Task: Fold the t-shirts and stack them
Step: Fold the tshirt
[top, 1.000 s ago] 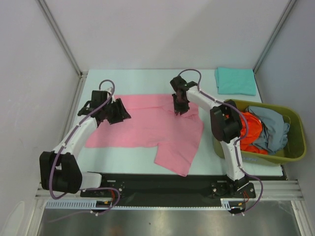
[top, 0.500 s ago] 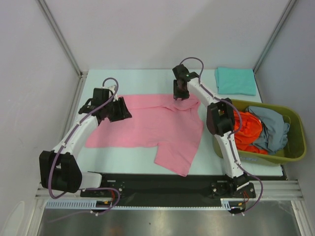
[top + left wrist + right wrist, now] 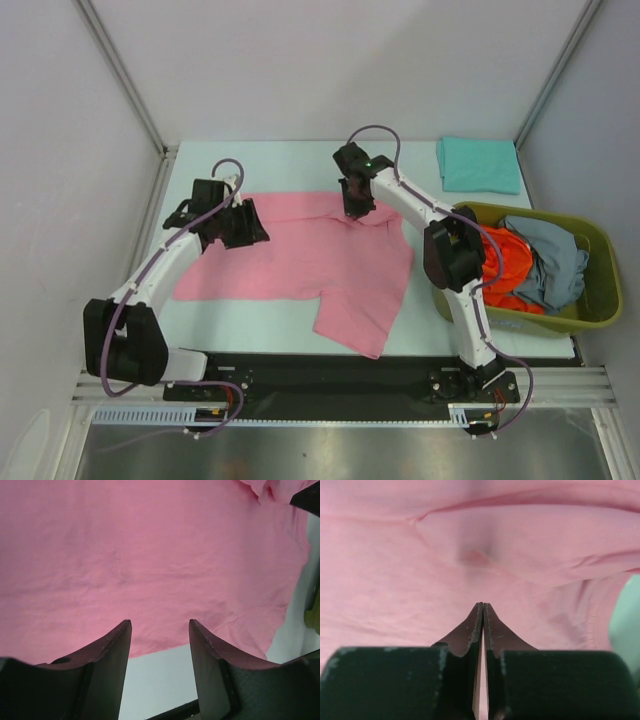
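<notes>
Currently soft pink cloth t-shirt [image 3: 300, 255] lies flat, frame centre, on white table [image 3: 270, 160]. My left gripper [image 3: 160, 627]: fingers apart over shirt's left end, ready to pinch. Right gripper [image 3: 482, 607]: fingers pressed together at upper hem; cloth puckers, catch unconfirmed. I judge fold setup.

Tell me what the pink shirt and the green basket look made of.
The pink shirt: soft matte knit cloth, probably cotton jersey; it wrinkles and lies limp, with a stitched hem in the right wrist view. The basket: looks like rigid moulded plastic, olive green, with smooth walls holding their shape.
</notes>
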You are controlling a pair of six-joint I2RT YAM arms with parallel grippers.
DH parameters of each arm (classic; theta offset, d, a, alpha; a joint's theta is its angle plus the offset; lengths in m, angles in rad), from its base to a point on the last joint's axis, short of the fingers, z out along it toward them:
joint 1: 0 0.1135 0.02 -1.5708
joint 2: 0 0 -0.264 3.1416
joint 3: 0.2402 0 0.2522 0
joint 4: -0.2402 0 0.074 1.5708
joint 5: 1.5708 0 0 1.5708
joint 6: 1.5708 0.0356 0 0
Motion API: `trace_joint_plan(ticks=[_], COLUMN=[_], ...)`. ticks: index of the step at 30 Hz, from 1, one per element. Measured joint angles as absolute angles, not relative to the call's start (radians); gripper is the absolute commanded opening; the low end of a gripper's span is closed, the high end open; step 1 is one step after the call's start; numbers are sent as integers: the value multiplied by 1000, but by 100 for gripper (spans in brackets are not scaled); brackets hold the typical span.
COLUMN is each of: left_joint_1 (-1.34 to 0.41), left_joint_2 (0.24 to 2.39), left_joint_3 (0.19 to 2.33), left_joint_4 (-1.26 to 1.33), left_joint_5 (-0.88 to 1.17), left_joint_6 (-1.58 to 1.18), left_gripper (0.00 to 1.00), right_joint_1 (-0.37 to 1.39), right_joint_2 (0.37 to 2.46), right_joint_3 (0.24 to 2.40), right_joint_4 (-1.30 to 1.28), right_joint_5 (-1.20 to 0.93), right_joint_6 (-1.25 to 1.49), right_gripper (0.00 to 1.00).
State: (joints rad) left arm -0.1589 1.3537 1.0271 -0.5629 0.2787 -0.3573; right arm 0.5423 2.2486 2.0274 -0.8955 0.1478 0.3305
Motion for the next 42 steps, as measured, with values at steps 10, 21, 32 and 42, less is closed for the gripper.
trace_joint_plan(ticks=[10, 21, 32, 42], left_joint_1=[-159, -159, -159, -159], left_joint_2=[1374, 1375, 1375, 1376], left_joint_3=[1027, 1029, 1029, 1029], left_joint_4=[-564, -564, -564, -564], left_joint_5=[297, 297, 301, 301], left_joint_6=[-356, -355, -355, -348], left_gripper=[56, 56, 56, 56], right_joint_1=[521, 504, 537, 503], right_joint_2=[2289, 2317, 2317, 2330], right_joint_3=[2003, 2003, 1958, 1964], right_joint_4=[-873, -856, -834, -828], right_joint_5=[123, 105, 104, 97], right_joint_6=[375, 381, 398, 410], right_gripper=[20, 0, 11, 27])
